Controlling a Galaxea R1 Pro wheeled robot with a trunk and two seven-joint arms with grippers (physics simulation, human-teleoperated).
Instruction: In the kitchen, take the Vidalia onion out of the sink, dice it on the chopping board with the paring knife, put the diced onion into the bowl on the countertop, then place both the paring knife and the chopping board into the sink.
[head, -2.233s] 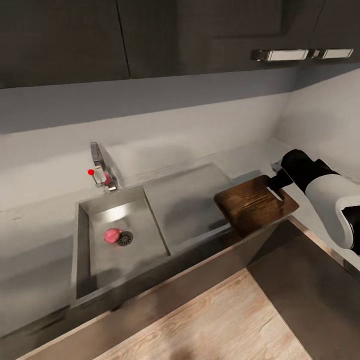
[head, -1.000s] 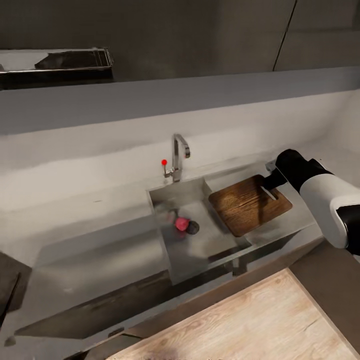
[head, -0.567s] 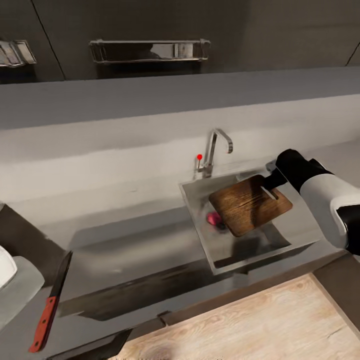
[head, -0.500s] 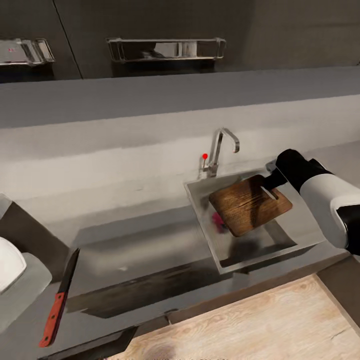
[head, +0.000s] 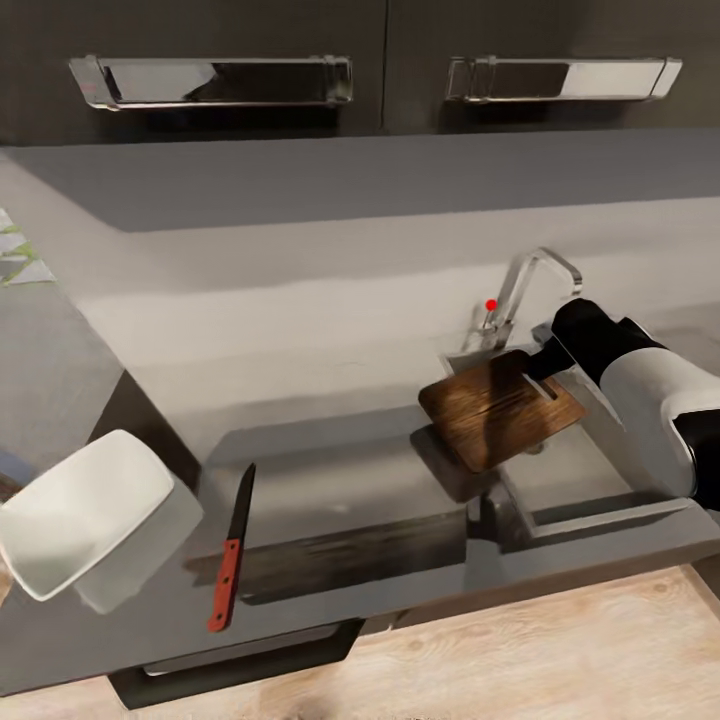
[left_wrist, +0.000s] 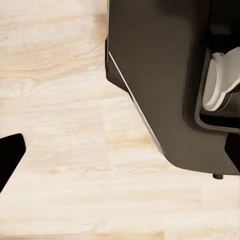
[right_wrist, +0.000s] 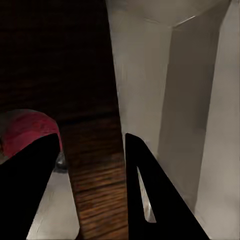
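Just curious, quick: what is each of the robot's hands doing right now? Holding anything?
Left end effector: holding nothing.
Right end effector: closed on the chopping board, held over the sink.

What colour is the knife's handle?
Reddish-brown; the knife shows best in the head view.

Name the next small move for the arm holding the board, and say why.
Probably carry the dark brown wooden chopping board leftward and set it flat on the grey steel countertop beside the red-handled paring knife. The right gripper holds it above the steel sink, and the reddish onion lies below.
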